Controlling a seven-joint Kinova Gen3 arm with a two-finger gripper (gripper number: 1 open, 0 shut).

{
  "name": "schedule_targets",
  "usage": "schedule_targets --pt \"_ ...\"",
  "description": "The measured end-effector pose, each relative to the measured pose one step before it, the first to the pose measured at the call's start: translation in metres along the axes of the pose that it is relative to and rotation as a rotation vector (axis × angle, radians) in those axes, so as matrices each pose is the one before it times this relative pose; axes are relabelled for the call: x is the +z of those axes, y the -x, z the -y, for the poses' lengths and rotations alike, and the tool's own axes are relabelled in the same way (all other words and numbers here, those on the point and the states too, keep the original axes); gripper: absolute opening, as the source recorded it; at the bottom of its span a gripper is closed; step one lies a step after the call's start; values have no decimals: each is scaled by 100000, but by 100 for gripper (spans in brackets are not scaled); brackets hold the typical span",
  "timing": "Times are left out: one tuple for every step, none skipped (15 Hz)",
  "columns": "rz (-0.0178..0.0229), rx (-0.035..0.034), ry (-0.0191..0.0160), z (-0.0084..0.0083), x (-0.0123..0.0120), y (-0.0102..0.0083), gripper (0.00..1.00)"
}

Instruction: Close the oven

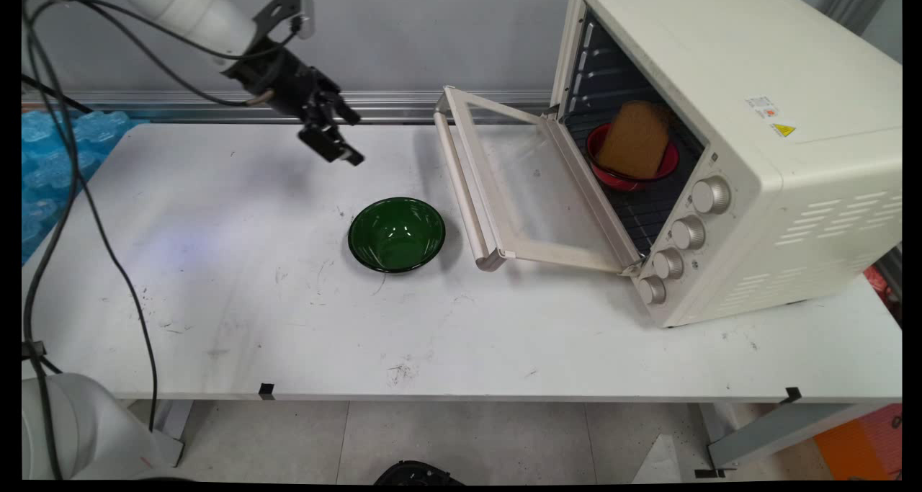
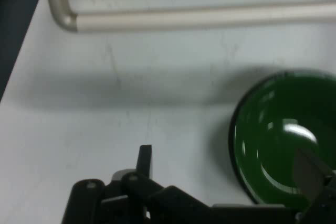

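- A white counter (image 1: 216, 297), scuffed with dark marks, runs in front of a grey wall with a metal rail along its foot.
- Blue bubble wrap (image 1: 50, 160) lies at the counter's left end.
- The black hand (image 1: 338, 142) hangs in the air over the back of the counter, tilted down and to the right, holding nothing.
- In the hand view one finger (image 2: 144, 163) shows near the middle of the bottom edge and the other (image 2: 310, 174) at the right edge, so the hand is spread wide.
- A green bowl (image 1: 396, 234) stands empty on the counter, in front of the hand and a little to its right, apart from it; it is the thing nearest the hand.
- In the hand view the bowl (image 2: 278, 140) lies at lower right, with the right-hand finger in front of its rim.
- A cream oven (image 1: 792, 153) stands at the counter's right end, turned at an angle, with four knobs (image 1: 684, 236) in a row down its front.
- The oven door (image 1: 529, 182) hangs open, its glass pane lying nearly flat above the counter and its handle (image 1: 464, 189) just right of the bowl, not touching it.
- The handle (image 2: 210, 17) crosses the top of the hand view.
- Inside the oven, on the wire rack, sits a red bowl (image 1: 666, 164) with a slice of brown bread (image 1: 634, 142) leaning upright in it.
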Motion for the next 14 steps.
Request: schedule_targets --pt "-1438 -508 224 102 752 -748 100" --pt "-786 -299 133 72 497 -423 100" --pt "-945 -406 130 104 603 -473 100" --pt "-830 -393 64 118 594 -405 100" --pt "-654 -299 64 147 613 -386 0" --pt "-316 -165 26 75 323 -189 0" --pt "-275 -113 -11 102 405 -204 0" --pt "-233 -28 -21 140 552 -256 0" --pt "-2 152 -63 131 530 -206 0" --pt "150 197 16 130 552 -170 0" --pt "169 66 63 83 450 -96 0" --pt "208 91 194 73 529 -116 0" --pt "233 94 261 58 491 -88 0" --pt "273 157 299 58 536 -58 0"
